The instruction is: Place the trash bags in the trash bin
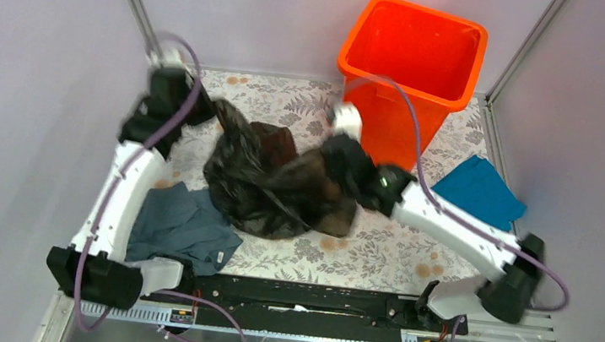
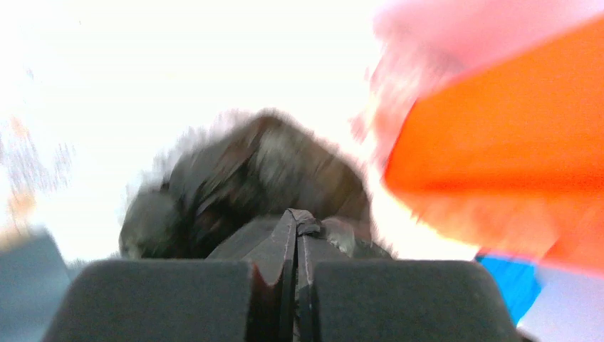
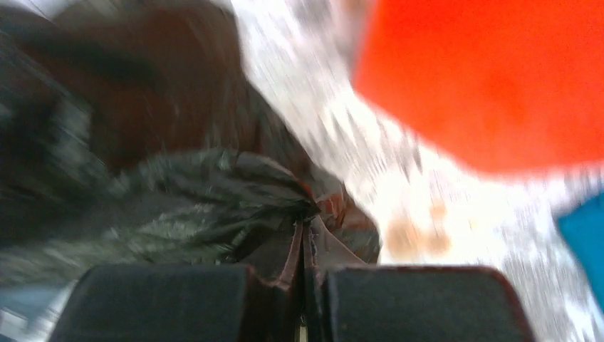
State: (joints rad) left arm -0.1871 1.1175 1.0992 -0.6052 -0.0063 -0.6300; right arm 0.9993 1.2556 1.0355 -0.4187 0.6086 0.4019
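The black trash bag (image 1: 272,186) hangs crumpled between my two grippers over the middle of the flowered table. My left gripper (image 1: 206,112) is shut on the bag's far left corner. In the left wrist view (image 2: 298,229) film is pinched between the fingertips, with the bag (image 2: 249,178) bunched beyond. My right gripper (image 1: 353,155) is shut on the bag's right side, and the right wrist view (image 3: 305,229) shows film gathered at the fingertips and the bag (image 3: 178,203) to the left. The orange trash bin (image 1: 413,51) stands upright at the back right, just behind the right gripper; it also shows in both wrist views (image 2: 513,121) (image 3: 491,78).
A grey-blue cloth (image 1: 178,228) lies at the near left beside the left arm. A bright blue cloth (image 1: 479,190) lies to the right of the bin, seen also in both wrist views (image 2: 513,281) (image 3: 587,242). Pale walls and metal posts enclose the table (image 1: 375,251).
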